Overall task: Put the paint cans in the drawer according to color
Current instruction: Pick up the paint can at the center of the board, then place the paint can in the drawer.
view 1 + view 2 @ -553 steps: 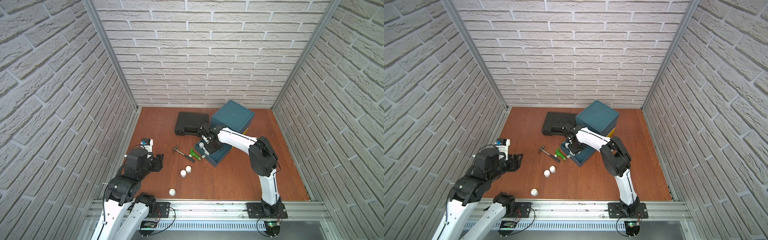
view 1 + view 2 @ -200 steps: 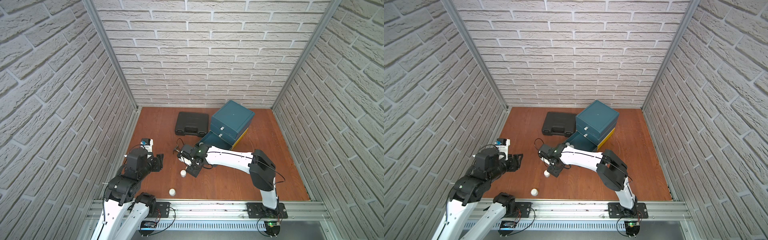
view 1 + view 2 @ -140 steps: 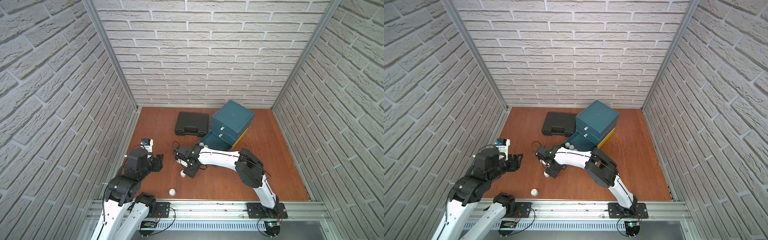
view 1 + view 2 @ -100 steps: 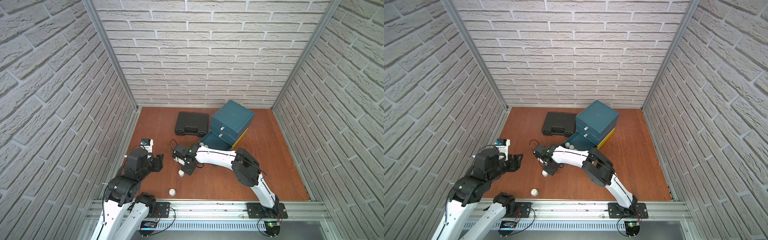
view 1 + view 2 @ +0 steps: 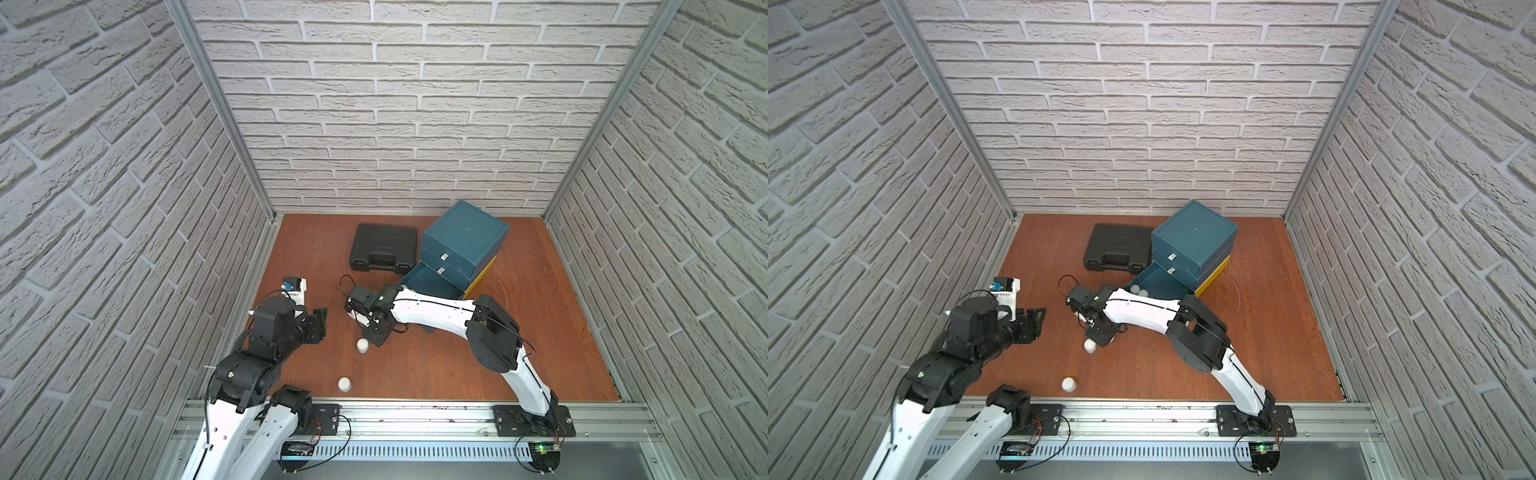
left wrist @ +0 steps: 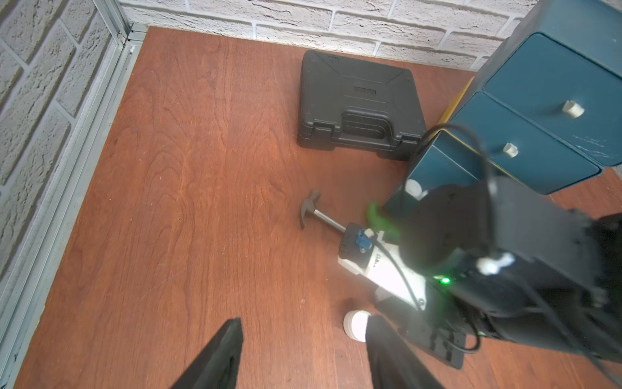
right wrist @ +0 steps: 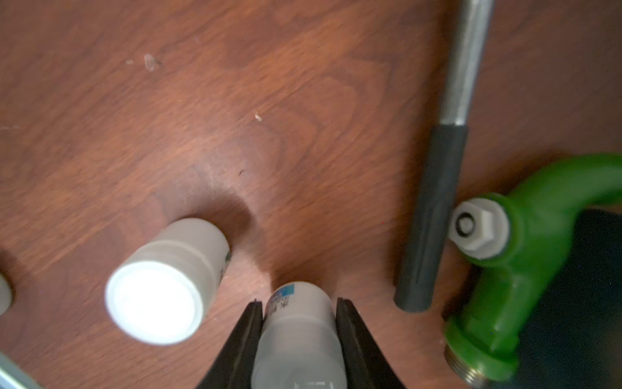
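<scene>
In the right wrist view my right gripper (image 7: pixel 299 313) is shut on a white paint can (image 7: pixel 299 336) standing on the wood floor, one finger against each side. Another white can (image 7: pixel 165 283) stands beside it. In both top views this gripper (image 5: pixel 375 334) points down just left of the open blue drawer (image 5: pixel 428 280), hiding the held can. Two white cans (image 5: pixel 362 345) (image 5: pixel 344 384) stand free nearer the front. White cans (image 5: pixel 1136 288) lie in the drawer. My left gripper (image 5: pixel 318 326) hovers open and empty at the left, fingers (image 6: pixel 222 353) spread.
A hammer (image 7: pixel 434 215) and a green pipe fitting (image 7: pixel 505 286) lie right beside the held can. The black case (image 5: pixel 384 247) sits behind, next to the blue drawer cabinet (image 5: pixel 465 237). Brick walls close in three sides.
My right arm swung from the drawer down to the cans on the floor, and its jaws closed on a white can. The left arm has not moved.
</scene>
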### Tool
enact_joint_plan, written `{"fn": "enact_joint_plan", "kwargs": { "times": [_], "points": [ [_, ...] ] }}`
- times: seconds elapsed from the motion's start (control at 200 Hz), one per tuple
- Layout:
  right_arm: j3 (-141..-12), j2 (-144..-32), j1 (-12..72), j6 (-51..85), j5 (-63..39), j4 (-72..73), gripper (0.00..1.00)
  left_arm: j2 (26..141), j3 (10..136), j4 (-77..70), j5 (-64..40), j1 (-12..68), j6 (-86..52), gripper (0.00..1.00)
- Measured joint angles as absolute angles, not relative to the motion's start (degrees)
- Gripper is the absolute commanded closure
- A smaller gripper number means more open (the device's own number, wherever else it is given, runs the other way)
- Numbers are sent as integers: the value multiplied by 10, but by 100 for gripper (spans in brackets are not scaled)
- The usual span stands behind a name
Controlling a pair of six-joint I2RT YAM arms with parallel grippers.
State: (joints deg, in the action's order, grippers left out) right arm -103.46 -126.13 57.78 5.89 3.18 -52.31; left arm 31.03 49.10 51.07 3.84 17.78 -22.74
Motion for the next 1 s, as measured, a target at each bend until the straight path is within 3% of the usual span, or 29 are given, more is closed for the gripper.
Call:
{"fn": "enact_joint_plan", "kwargs": {
  "times": [0.2, 0.48, 1.0],
  "points": [
    [-1023, -1179, 542, 82, 45, -533, 90, 310, 491, 511, 38, 178, -227, 37],
    [-918, -1044, 428, 99, 75, -531, 91, 311, 491, 511, 38, 178, -227, 37],
    [-841, -1096, 387, 101, 53, -510, 91, 311, 491, 511, 38, 178, -227, 37]
  ]
}}
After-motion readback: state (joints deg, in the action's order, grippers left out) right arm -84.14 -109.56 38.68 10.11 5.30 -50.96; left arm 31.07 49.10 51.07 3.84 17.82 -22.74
